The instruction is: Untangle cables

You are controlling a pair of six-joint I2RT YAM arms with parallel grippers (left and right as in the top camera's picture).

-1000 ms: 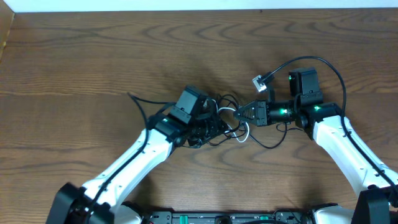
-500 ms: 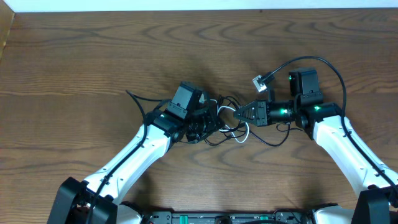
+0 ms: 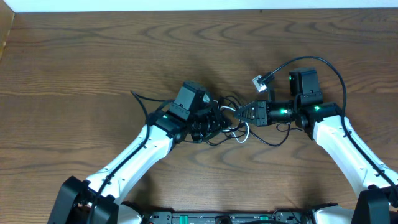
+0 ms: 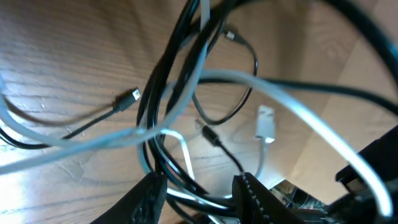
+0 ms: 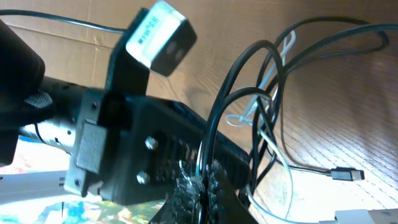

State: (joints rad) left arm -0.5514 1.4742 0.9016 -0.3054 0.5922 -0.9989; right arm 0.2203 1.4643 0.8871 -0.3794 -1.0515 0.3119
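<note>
We judge the job barely begun. The white cable [image 3: 244, 132] and the black cable [image 3: 268, 142] lie knotted together near the middle of the worktop [image 3: 93, 62], a little toward its right edge and well clear of every corner. Our right gripper [image 3: 238, 113] has its fingers pressed together on a loop of the black cable, as its wrist view shows. Our left gripper [image 3: 211, 121] sits at the knot from the other side. Its jaws are spread with several strands running between them, and nothing is clamped as far as we can see. In the left wrist view the strands cross over and under one another many times. No cable lies free of the other, so all the pulling apart is left.
</note>
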